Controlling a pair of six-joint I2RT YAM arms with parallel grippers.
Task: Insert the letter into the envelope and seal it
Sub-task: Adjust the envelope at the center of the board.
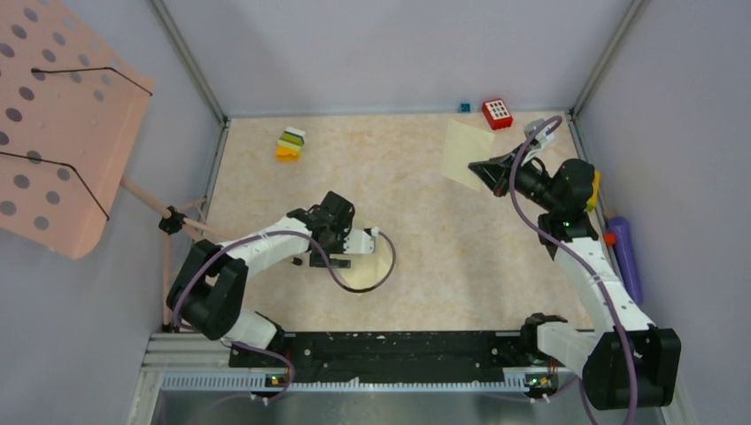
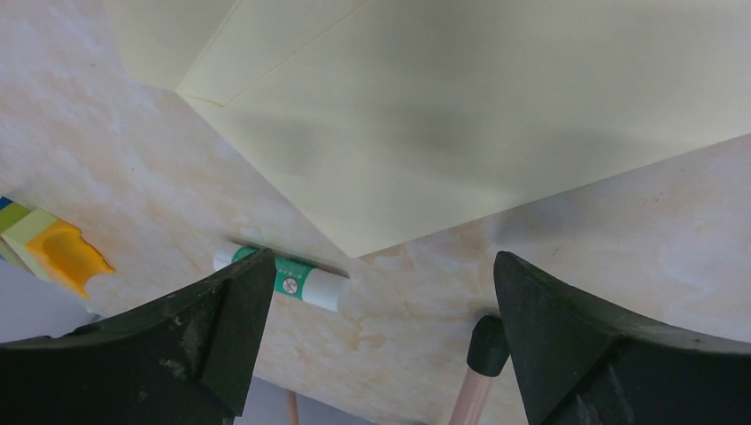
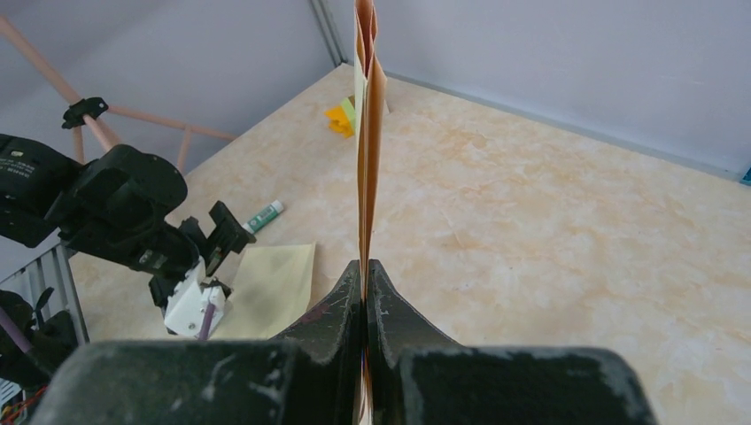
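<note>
Lying flat just beyond the wide-spread left hand [image 2: 383,266], envelope [image 2: 443,115], right hand [image 3: 365,270] pinching folded letter [image 3: 367,159]

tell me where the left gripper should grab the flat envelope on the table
Probably the envelope corner nearest the open left gripper: it lies flat on the table, so come in low from that side, one finger sliding under the edge.

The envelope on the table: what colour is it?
Pale yellow envelope; left wrist view shows it best.
</note>
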